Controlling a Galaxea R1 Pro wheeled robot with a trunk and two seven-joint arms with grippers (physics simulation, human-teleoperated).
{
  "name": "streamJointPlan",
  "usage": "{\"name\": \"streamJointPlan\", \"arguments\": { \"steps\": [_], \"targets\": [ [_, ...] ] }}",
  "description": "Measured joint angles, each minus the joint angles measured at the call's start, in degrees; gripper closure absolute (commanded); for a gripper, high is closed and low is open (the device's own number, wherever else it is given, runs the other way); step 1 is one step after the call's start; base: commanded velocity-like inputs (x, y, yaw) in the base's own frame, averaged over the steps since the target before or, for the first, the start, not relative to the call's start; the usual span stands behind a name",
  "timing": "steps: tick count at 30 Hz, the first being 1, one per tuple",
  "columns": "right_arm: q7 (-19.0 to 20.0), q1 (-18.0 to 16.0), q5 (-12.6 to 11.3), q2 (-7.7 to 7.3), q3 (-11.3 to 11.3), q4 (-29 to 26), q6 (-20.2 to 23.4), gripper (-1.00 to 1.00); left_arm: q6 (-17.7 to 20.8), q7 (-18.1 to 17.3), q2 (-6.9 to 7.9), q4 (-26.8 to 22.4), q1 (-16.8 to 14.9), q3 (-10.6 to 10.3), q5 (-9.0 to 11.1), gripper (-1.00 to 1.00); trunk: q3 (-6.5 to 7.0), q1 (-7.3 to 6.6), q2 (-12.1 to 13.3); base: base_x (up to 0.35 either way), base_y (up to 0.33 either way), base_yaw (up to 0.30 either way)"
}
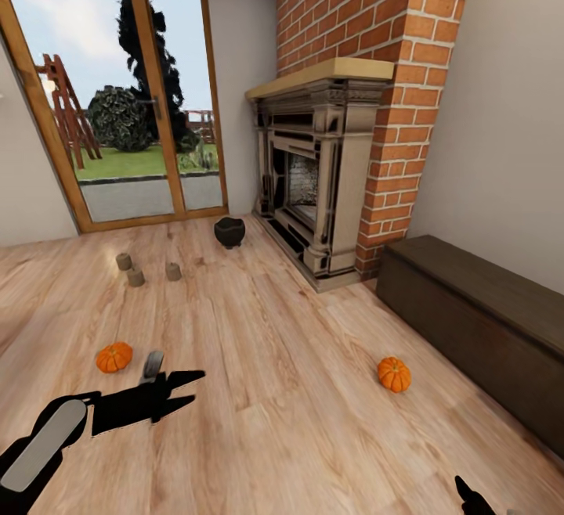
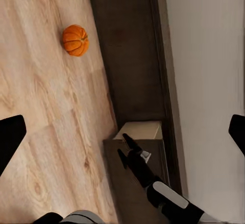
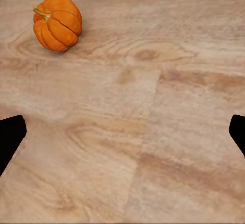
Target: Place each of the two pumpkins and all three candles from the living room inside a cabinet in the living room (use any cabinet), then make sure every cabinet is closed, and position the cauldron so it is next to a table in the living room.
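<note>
Left pincer (image 1: pixel 178 387) spread wide, empty, beside a pumpkin (image 1: pixel 114 357); right pincer (image 1: pixel 470 495) cut off, spread, empty.

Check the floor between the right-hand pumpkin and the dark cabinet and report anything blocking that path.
Nothing visible blocks it. The pumpkin sits alone on bare wooden floor, with open boards between it and the front of the cabinet. Part of the cabinet already stands open.

Even, bright daylight render, all views sharp.
Light seems to come from the glazed door (image 1: pixel 117 100); wood floor (image 1: pixel 282 390) evenly lit, only faint soft shadows under objects. No glare or blur. Head view bends straight lines toward its edges.
</note>
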Motion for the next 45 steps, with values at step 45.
{"name": "streamJointPlan", "arguments": {
  "steps": [45],
  "targets": [
    [3.81, -10.45, -0.59, 4.02, -0.36, -8.66, 12.51, -1.00, 0.15, 0.00, 0.25, -2.02, 0.41, 0.14, 3.95, -1.00, 0.00, 0.01, 0.00, 0.140, 0.034, 0.000]
  ]
}}
